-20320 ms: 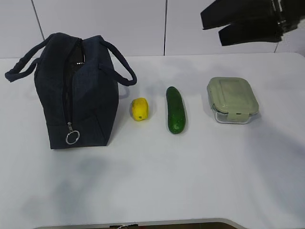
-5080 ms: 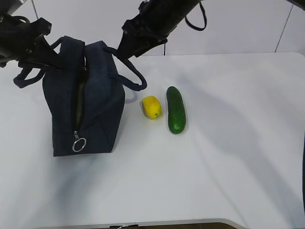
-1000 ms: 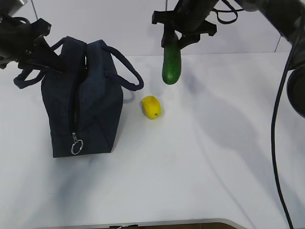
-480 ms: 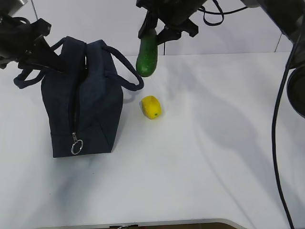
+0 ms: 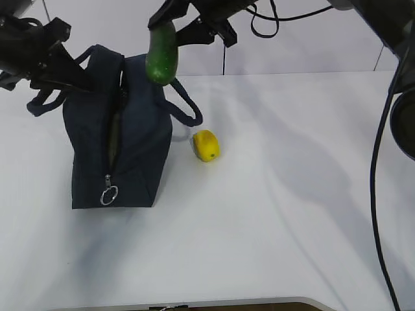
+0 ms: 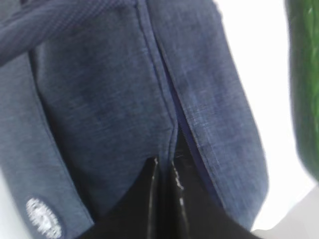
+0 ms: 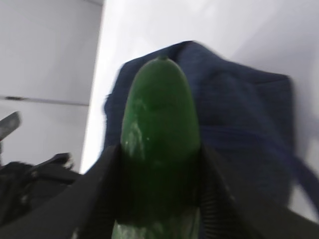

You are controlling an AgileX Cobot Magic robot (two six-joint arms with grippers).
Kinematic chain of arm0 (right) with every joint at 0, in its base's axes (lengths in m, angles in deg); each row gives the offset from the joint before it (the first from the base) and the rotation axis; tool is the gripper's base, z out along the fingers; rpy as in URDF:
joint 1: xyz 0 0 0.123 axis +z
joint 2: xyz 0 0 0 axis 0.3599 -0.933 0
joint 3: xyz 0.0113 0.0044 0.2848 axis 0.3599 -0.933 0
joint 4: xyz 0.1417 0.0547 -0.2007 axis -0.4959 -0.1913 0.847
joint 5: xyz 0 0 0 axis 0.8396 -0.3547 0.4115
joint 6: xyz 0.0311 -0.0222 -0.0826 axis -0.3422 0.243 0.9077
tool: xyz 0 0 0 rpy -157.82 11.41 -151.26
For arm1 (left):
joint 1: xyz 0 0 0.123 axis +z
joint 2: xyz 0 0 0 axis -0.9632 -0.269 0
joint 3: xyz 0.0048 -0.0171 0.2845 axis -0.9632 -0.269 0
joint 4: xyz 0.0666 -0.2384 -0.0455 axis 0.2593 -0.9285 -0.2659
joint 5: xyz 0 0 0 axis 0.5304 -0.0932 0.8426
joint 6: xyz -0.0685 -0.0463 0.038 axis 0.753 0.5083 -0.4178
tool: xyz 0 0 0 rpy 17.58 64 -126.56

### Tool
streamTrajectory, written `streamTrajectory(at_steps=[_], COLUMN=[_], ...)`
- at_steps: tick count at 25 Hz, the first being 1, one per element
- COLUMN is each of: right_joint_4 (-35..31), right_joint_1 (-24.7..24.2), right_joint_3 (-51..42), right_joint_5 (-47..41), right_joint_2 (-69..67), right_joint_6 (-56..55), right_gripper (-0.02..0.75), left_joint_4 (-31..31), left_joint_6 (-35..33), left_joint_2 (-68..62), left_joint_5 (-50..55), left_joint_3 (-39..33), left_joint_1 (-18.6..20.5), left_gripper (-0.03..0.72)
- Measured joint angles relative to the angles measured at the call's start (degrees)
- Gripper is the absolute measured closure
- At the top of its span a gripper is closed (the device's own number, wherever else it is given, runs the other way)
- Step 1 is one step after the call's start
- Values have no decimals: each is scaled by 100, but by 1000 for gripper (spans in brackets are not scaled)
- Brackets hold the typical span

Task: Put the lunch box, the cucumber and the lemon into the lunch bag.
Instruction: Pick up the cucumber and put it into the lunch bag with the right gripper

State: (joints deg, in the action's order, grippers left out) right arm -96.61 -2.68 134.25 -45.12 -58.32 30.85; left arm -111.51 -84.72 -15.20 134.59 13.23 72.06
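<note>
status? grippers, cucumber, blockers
Right gripper shut on cucumber, hanging above bag. Left gripper shut on bag fabric. Lemon on table beside bag. No blockers seen.

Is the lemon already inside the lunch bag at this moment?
No, the lemon lies on the table just right of the lunch bag, fully outside it.

I see a big white table [image 5: 292, 214], dark blue cloth lunch bag [image 5: 133, 149] on it, small yellow lemon [image 5: 207, 145] just beside the bag
</note>
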Motion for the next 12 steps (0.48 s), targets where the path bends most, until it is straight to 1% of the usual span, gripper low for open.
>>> streamTrajectory(at_steps=[2,5,7,10,12], right_joint_4=[-311,-438,-414,-254,-33], right_joint_1=[0,11,45,159,286], right_joint_3=[0,0,0,0,0], right_joint_5=[0,0,0,10,10], right_joint_2=[0,0,0,0,-11], right_joint_6=[141,276,294,319,331], right_gripper=[374,374,374,374,374], left_joint_4=[-272,-681,-891,-976,-990], left_joint_6=[-120,-265,-314,-341,-350], left_joint_2=[0,0,0,0,0], left_joint_5=[0,0,0,0,0], left_joint_3=[0,0,0,0,0], left_joint_1=[0,0,0,0,0], left_gripper=[698,698,698,698,698])
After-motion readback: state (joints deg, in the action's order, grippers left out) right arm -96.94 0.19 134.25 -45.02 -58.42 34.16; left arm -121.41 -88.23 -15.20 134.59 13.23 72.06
